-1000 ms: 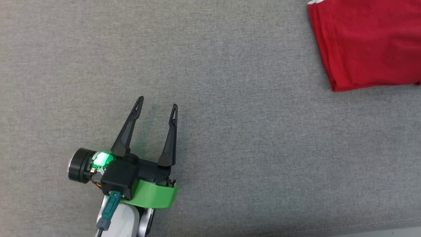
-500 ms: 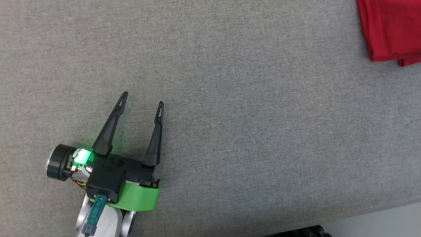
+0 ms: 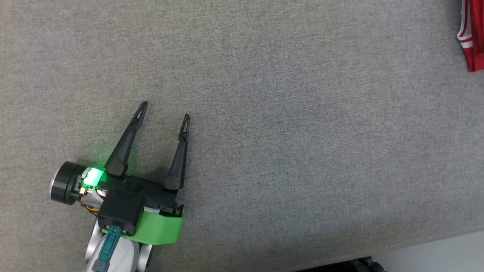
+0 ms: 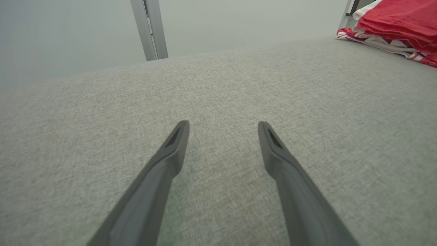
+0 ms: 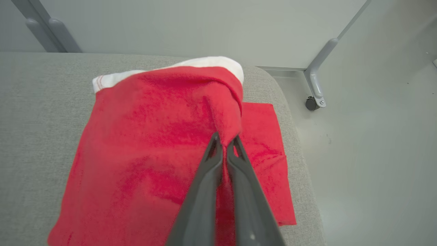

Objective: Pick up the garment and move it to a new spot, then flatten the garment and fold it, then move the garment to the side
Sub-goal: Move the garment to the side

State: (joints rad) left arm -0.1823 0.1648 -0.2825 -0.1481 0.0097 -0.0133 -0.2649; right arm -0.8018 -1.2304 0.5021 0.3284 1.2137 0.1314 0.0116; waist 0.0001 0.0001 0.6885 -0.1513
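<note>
Since the right jaws are closed tight on a pinched-up ridge of the garment (image 5: 143,136), their fingers (image 5: 205,191) meet just where the red cloth peaks. The hold is on a small tuck toward one side of the pile, not on a hem or a corner. Around that peak the cloth slopes away in soft folds. A white band shows along its far edge and a flat red flap lies beyond the jaws.

The garment looks light, limp and slightly napped, so it should lift with little effort. It will sag and drape, though, and its stacked layers may slide apart. A pinch that catches only the top layer would probably let the fold fall open. A bite through all layers at an edge or corner looks safer.

It rests on the grey cushion (image 5: 34,112), close to the rounded corner, with the floor (image 5: 368,153) and a caster (image 5: 311,103) just past it.

The left jaws stand wide open and hold nothing. Their fingers (image 3: 126,143) are low over bare cushion, well apart from the garment, which is a red, white-striped sliver at the right edge of the head view.
</note>
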